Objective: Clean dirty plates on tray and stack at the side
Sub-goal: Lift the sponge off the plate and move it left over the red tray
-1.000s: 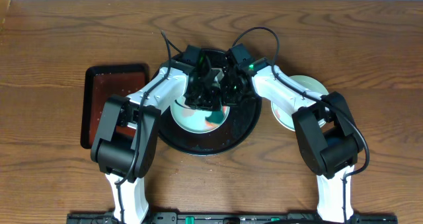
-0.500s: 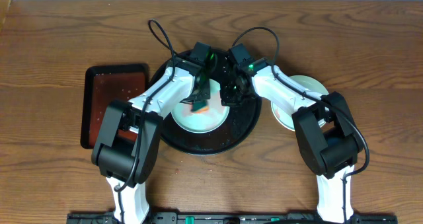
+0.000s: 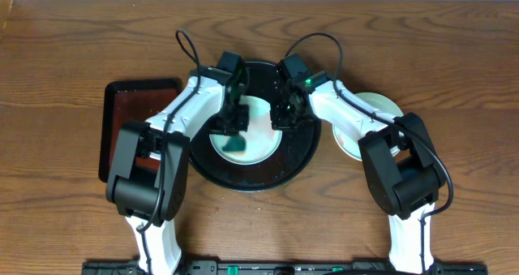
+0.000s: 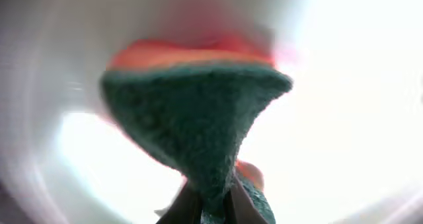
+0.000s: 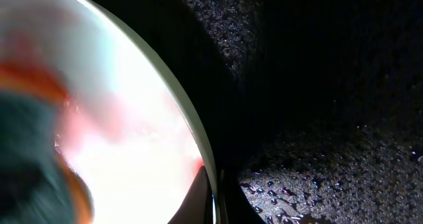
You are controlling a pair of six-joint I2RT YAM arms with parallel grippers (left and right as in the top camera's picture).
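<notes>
Plate (image 3: pixel 261 137) on tray (image 3: pixel 243 178) | left gripper (image 4: pixel 211 207) clamped on sponge (image 4: pixel 192 125), touching plate | right gripper (image 3: pixel 278 121) at rim, grip unclear

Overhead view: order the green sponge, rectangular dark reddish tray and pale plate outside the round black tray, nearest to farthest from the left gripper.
1. Green sponge, pinched in the left gripper over the pale mint plate.
2. Rectangular dark reddish tray, at left.
3. Pale side plate, far right.
</notes>
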